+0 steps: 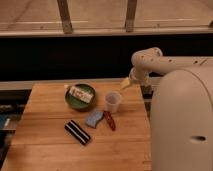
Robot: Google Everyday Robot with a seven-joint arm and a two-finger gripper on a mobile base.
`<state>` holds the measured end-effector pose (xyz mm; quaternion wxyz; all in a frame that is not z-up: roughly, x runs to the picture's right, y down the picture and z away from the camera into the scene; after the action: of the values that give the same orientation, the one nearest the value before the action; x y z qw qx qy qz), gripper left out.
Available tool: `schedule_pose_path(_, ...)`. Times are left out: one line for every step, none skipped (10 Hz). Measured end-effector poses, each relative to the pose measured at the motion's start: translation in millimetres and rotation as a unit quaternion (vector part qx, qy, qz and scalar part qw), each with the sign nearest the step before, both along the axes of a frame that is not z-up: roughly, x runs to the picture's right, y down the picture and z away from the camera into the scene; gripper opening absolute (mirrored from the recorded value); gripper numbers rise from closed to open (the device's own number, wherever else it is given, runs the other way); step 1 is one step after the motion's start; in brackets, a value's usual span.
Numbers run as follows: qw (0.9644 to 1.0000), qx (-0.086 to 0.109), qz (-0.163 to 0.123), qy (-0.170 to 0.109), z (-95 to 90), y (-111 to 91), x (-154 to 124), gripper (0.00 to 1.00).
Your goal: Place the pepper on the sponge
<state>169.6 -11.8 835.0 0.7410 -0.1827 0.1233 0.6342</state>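
Observation:
The dark red pepper (109, 120) lies on the wooden table (45, 150), just right of the light blue sponge (94, 118) and touching or nearly touching its edge. The gripper (125, 83) hangs above the table's back right part, over and right of the cup, well apart from the pepper. Nothing shows in the gripper.
A clear plastic cup (113, 101) stands behind the pepper. A green bowl (80, 96) holding a white packet sits at the back left. A black block with white stripes (77, 132) lies left of the sponge. The robot's white body (182, 120) fills the right.

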Motion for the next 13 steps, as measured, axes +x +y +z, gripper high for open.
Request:
schedule_pose_path(1.0, 0.0, 0.0, 0.0, 0.0, 0, 0, 0.8)
schedule_pose_path(1.0, 0.0, 0.0, 0.0, 0.0, 0, 0, 0.8)
schedule_pose_path(1.0, 0.0, 0.0, 0.0, 0.0, 0, 0, 0.8)
schedule_pose_path(1.0, 0.0, 0.0, 0.0, 0.0, 0, 0, 0.8)
schedule_pose_path(1.0, 0.0, 0.0, 0.0, 0.0, 0, 0, 0.8)
schedule_pose_path(1.0, 0.0, 0.0, 0.0, 0.0, 0, 0, 0.8)
schedule_pose_path(1.0, 0.0, 0.0, 0.0, 0.0, 0, 0, 0.8)
schedule_pose_path(1.0, 0.003, 0.002, -0.001, -1.2, 0, 1, 0.8)
schedule_pose_path(0.9999, 0.007, 0.006, -0.004, -6.0, 1, 2, 0.8)
schedule_pose_path(0.9999, 0.012, 0.007, -0.008, -16.9, 5, 7, 0.8)
schedule_pose_path(0.9998, 0.016, 0.005, -0.014, -31.6, 15, 12, 0.8)
schedule_pose_path(0.9997, 0.017, 0.003, -0.019, -43.6, 27, 15, 0.8)
schedule_pose_path(0.9996, 0.017, 0.002, -0.024, -50.8, 34, 16, 0.8)
